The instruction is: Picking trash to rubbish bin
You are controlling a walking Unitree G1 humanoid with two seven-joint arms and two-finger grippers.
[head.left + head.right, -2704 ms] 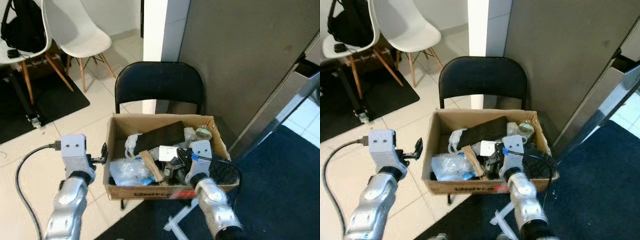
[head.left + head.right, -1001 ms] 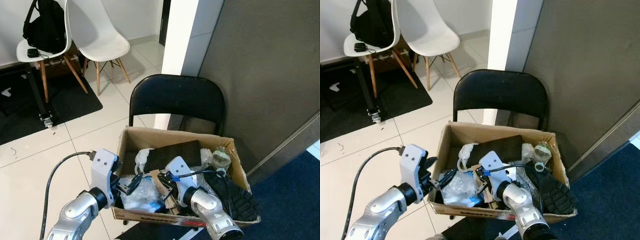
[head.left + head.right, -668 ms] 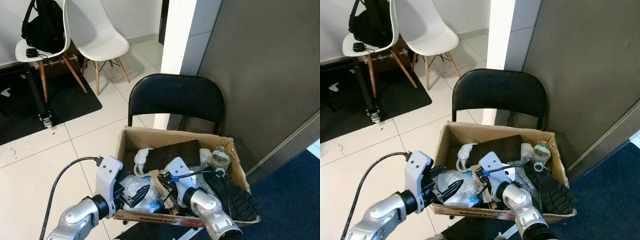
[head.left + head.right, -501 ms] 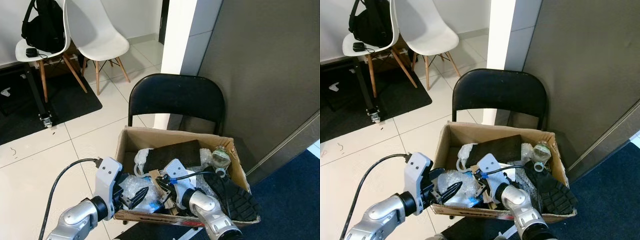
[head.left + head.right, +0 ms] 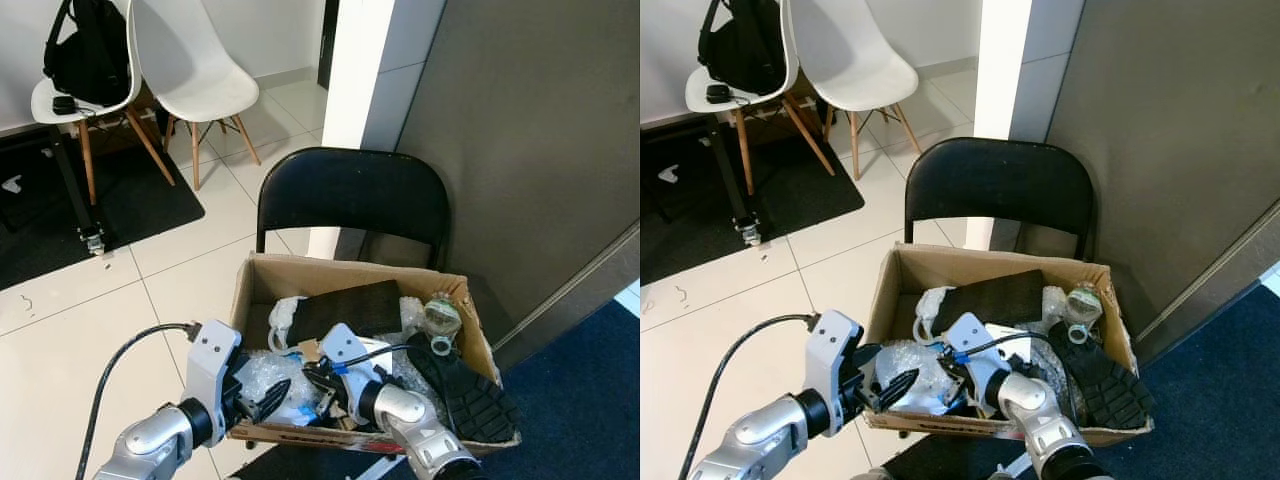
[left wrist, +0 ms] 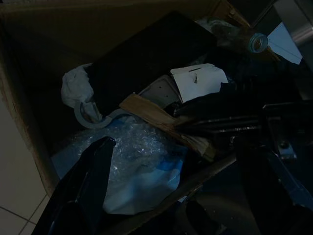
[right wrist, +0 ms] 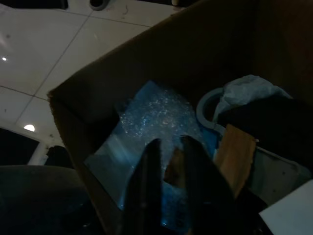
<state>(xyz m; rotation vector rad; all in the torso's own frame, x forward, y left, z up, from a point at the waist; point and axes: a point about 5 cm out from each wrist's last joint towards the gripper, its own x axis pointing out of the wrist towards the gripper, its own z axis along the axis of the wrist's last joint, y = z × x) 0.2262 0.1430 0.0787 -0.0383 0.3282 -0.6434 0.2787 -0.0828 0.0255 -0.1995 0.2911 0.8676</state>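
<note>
Centrally, cardboard box (image 5: 262, 279) of trash sits on black folding chair (image 5: 350, 195). Right claw (image 7: 168, 169), fingers nearly together, pinches a brown scrap (image 7: 174, 168) above bubble-wrap bag (image 7: 154, 122). Left claw (image 5: 268, 393), fingers spread, hovers at box's lower-left corner.

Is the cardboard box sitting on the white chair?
No, the cardboard box full of trash rests on the black folding chair.

An office-like waiting corner — white tiled floor (image 5: 60, 330), white shell chairs (image 5: 185, 65), a black folding chair (image 5: 350, 200), dark carpet (image 5: 590, 400) beside a grey partition wall (image 5: 530, 130).
</note>
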